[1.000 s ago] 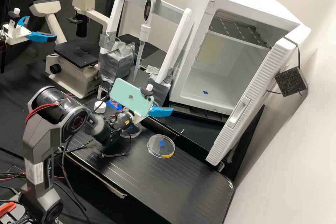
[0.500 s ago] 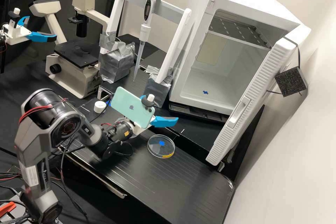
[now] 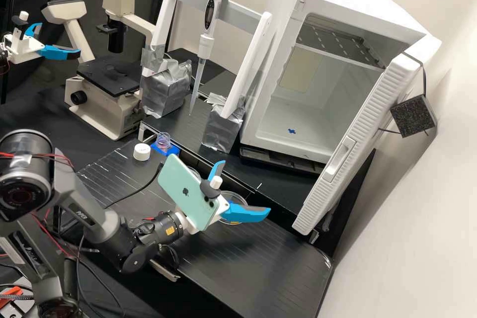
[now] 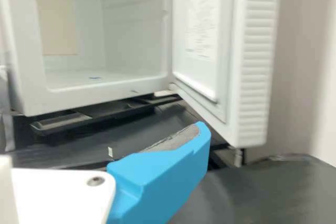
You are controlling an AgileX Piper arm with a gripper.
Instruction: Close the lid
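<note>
Blue gripper [image 3: 245, 187], jaws wide apart.

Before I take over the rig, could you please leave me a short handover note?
Gripper: open, empty, seen in front of a petri dish in the high view.
Things: the white cabinet's door stands open; a white cap lies on the bench beside a clear vial at a blue holder.
Done: no closing seen; door open, cap off.
Left: the closing. "Lid" might mean either, so I'd confirm first.
</note>
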